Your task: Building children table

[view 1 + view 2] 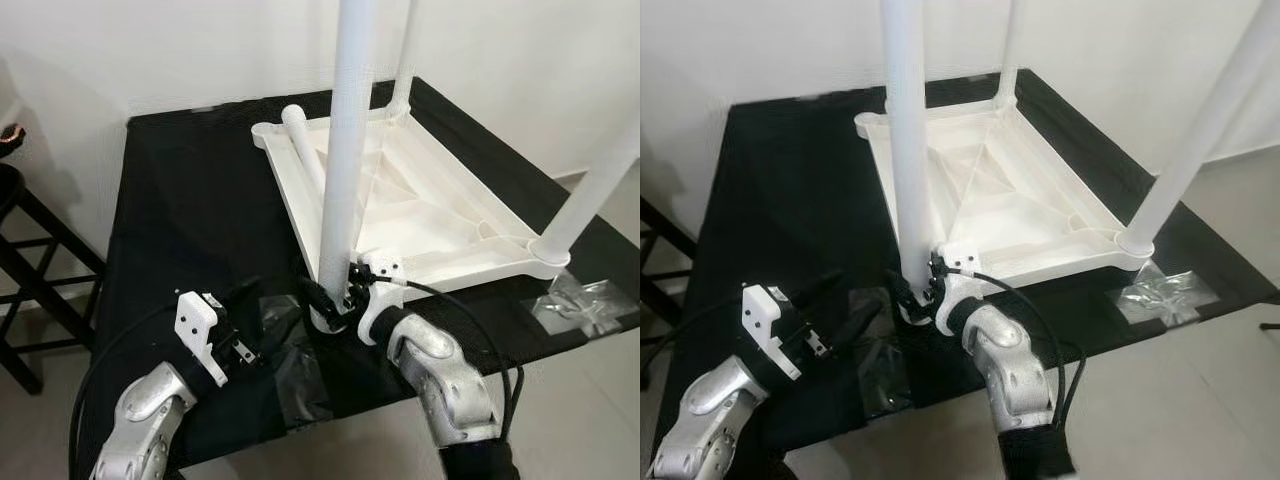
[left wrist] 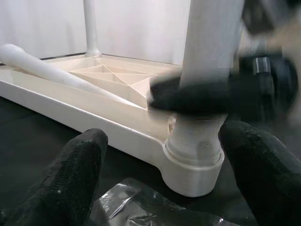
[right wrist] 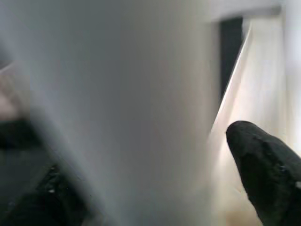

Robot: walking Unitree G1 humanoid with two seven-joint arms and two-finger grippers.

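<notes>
A white plastic table top point(image 1: 420, 190) lies upside down on a black table point(image 1: 190, 200). Legs stand upright in its near, far and right corners. A loose leg point(image 1: 303, 150) lies across the far left corner. My right gripper point(image 1: 338, 297) is open around the near leg point(image 1: 345, 160) just above its socket point(image 2: 195, 160). In the right wrist view the near leg point(image 3: 122, 108) sits against one finger point(image 3: 263, 165). My left gripper point(image 1: 265, 322) is open, a little left of that socket and pointing at it, its fingers point(image 2: 70, 179) apart and touching nothing.
Crumpled clear plastic bags lie on the black table near the front edge point(image 1: 300, 375) and by the right corner point(image 1: 580, 300). A dark wooden stool point(image 1: 30, 250) stands to the left. A white wall is close behind.
</notes>
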